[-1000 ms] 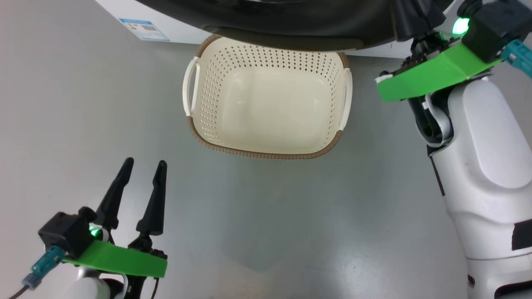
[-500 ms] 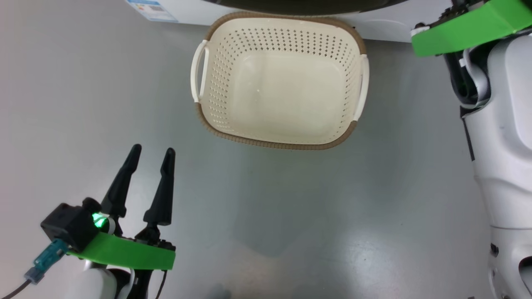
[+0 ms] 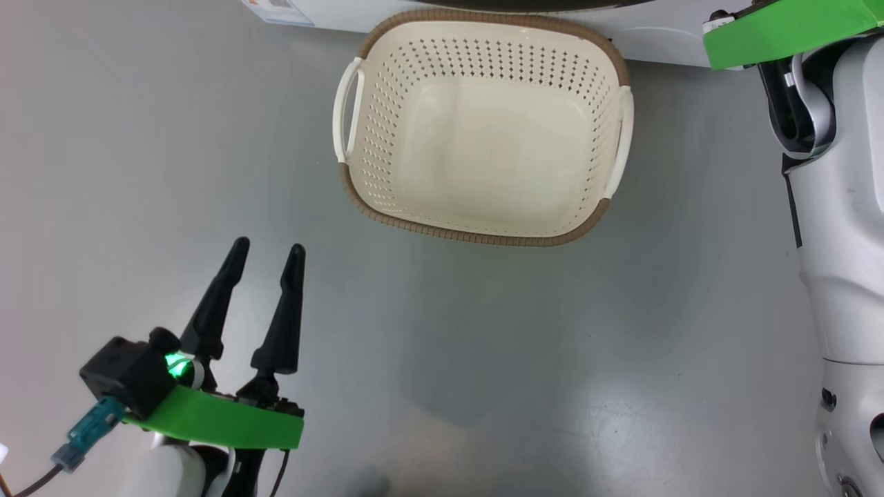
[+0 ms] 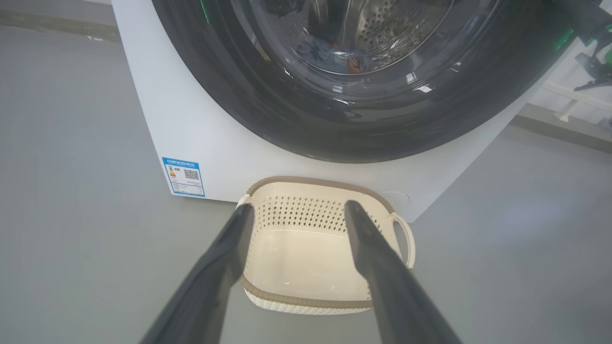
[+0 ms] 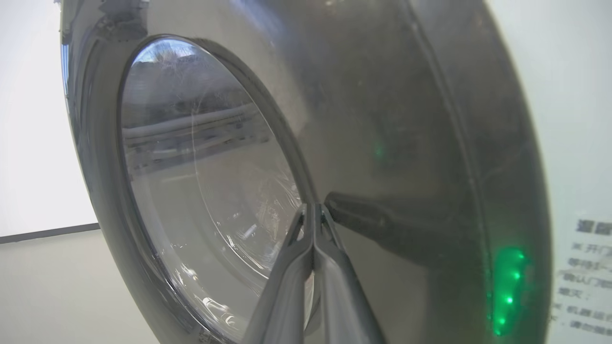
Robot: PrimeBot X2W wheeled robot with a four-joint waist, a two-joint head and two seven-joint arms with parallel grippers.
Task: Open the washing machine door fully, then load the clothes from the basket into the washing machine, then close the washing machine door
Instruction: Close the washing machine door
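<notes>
Now the left claw hangs wide open over the grey floor, near and left of the basket. The basket stands just in front of the washer, below its door. Through the glass, blue clothes lie in the drum. The right claw is pinched shut, its tips against the door's black frame beside the glass.

sticker on washing machine, print seemingly unreadable
</notes>
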